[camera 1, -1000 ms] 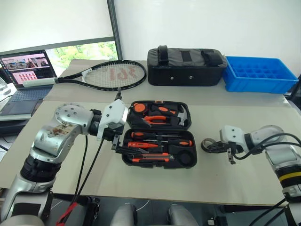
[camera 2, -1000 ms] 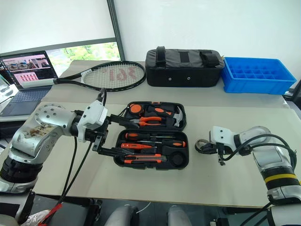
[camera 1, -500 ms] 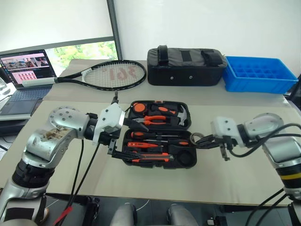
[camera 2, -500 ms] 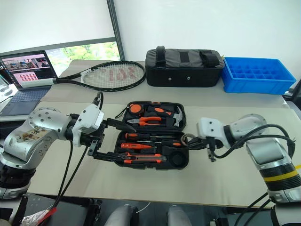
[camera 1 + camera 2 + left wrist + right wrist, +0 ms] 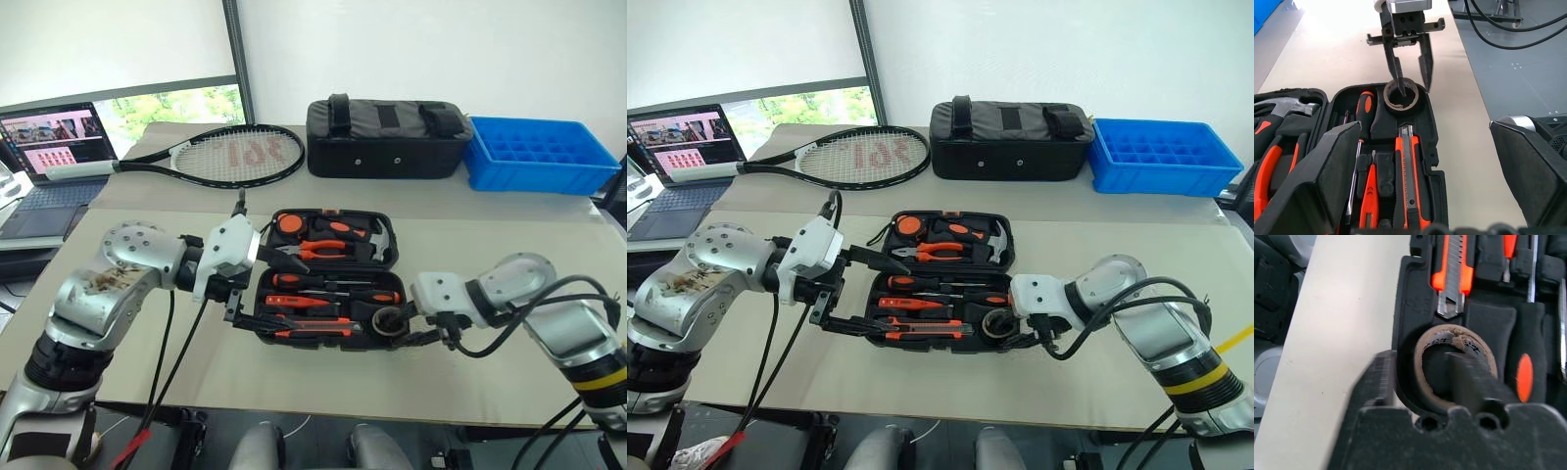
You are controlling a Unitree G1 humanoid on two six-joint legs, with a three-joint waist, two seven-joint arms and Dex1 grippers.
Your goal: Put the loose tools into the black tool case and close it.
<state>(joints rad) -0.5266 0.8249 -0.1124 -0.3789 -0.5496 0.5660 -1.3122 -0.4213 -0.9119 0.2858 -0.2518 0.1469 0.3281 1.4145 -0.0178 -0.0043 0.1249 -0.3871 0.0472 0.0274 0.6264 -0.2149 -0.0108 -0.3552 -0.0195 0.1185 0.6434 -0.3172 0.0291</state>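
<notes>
The black tool case (image 5: 323,342) lies open in the middle of the table, lid flat behind its base. Orange-and-black tools sit in its slots: pliers (image 5: 323,248), screwdrivers (image 5: 338,294) and a knife (image 5: 1406,171). The dark tape roll (image 5: 1400,95) rests in the round recess at the case's front right corner. My right gripper (image 5: 1413,88) is open over the roll, with one finger (image 5: 1469,377) inside the ring and the other outside. At the case's left edge my left gripper (image 5: 269,289) is wide open and holds nothing.
A tennis racket (image 5: 230,157) lies at the back left, next to a laptop (image 5: 54,147). Behind the case stand a black fabric bag (image 5: 387,137) and a blue crate (image 5: 539,157). Bare table stretches to the right of the case and in front of it.
My right gripper carried the tape roll left from the bare table to the case's front right recess, and its fingers parted. The left gripper stayed at the case's left edge.
</notes>
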